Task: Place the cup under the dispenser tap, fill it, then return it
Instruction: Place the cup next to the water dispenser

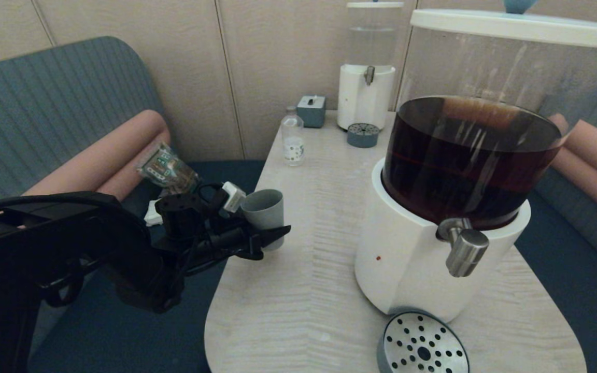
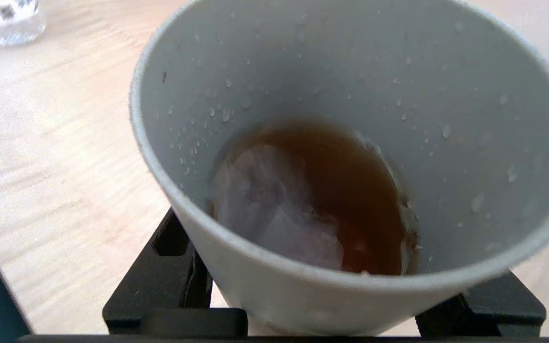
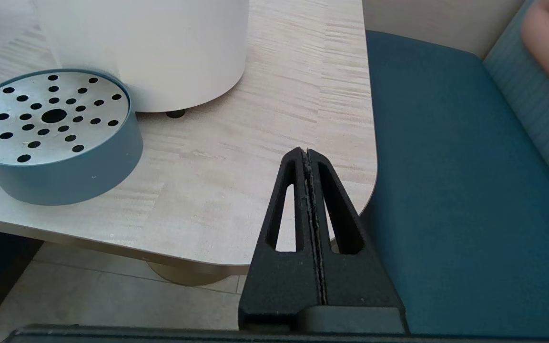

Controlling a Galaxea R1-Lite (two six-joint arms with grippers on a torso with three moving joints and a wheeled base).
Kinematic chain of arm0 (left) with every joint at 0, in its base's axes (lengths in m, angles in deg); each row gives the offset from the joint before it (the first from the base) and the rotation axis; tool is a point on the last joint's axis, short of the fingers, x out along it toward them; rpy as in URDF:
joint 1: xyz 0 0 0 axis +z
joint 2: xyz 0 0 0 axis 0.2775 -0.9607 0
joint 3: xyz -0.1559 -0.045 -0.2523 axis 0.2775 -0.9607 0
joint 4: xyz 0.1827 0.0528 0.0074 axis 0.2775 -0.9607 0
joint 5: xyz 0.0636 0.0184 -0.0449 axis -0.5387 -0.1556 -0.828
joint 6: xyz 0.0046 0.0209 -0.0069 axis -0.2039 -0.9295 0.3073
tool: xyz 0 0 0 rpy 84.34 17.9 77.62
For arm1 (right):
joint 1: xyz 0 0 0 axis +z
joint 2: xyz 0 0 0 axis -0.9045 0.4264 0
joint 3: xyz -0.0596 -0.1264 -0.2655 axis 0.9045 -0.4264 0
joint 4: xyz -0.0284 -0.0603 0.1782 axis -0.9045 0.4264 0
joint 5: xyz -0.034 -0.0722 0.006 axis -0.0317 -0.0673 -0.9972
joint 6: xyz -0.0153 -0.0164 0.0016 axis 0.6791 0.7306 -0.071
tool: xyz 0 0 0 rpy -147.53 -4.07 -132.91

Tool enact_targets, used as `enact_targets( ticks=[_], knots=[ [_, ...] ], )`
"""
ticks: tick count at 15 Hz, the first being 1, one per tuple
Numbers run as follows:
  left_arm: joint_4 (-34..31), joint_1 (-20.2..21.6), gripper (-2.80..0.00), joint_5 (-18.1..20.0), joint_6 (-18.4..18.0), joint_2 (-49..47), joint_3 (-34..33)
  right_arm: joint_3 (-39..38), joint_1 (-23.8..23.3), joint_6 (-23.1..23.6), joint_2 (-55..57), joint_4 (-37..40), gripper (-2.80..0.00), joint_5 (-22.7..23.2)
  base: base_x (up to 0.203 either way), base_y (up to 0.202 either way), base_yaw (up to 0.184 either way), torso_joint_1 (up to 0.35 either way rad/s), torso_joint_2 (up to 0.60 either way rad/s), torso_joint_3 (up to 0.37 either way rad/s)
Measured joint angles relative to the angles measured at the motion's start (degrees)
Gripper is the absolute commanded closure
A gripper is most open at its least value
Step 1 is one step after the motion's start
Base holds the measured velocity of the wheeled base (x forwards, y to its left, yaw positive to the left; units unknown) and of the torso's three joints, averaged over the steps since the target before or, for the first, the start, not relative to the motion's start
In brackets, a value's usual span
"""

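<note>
The grey cup (image 1: 263, 211) stands upright at the table's left edge, well left of the dispenser tap (image 1: 465, 249). My left gripper (image 1: 269, 224) is shut on the cup, one black finger showing along its near side. In the left wrist view the cup (image 2: 470, 95) fills the picture, with brown liquid (image 2: 346, 190) low in its bottom and droplets on its wall; the left gripper (image 2: 331, 290) has fingers (image 2: 165, 281) on both sides of the cup. My right gripper (image 3: 307, 155) is shut and empty, off the table's front right corner.
The big dispenser's white base (image 1: 402, 259) and perforated drip tray (image 1: 423, 346) stand at the front right. A smaller dispenser (image 1: 366, 98), a grey box (image 1: 311, 110) and a clear bottle (image 1: 293, 137) sit at the back. Teal bench seats (image 3: 455, 166) flank the table (image 1: 303, 290).
</note>
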Motion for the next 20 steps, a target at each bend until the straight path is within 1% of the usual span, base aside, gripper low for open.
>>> enact_targets(
  ticks=[7,18,19,20],
  knots=[
    [-0.02,-0.06,0.00,-0.02,-0.09,-4.47,3.00,0.00,0.00,0.02,0.00,-0.02,0.00,0.00,0.000,0.000,0.000,0.000,0.00,0.000],
    [0.33,-0.13,0.00,-0.02,-0.32,-6.34,3.50,0.00,0.00,0.02,0.00,0.00,0.00,0.02,0.000,0.000,0.000,0.000,0.00,0.000],
    [0.30,-0.13,-2.80,-0.02,-0.43,-6.42,3.53,0.00,0.01,0.02,0.00,-0.02,0.00,0.00,0.000,0.000,0.000,0.000,0.00,0.000],
    [0.23,-0.15,-2.80,0.00,-0.44,-6.46,3.53,0.00,0.01,0.02,0.00,0.00,0.00,0.02,0.000,0.000,0.000,0.000,0.00,0.000]
  ],
)
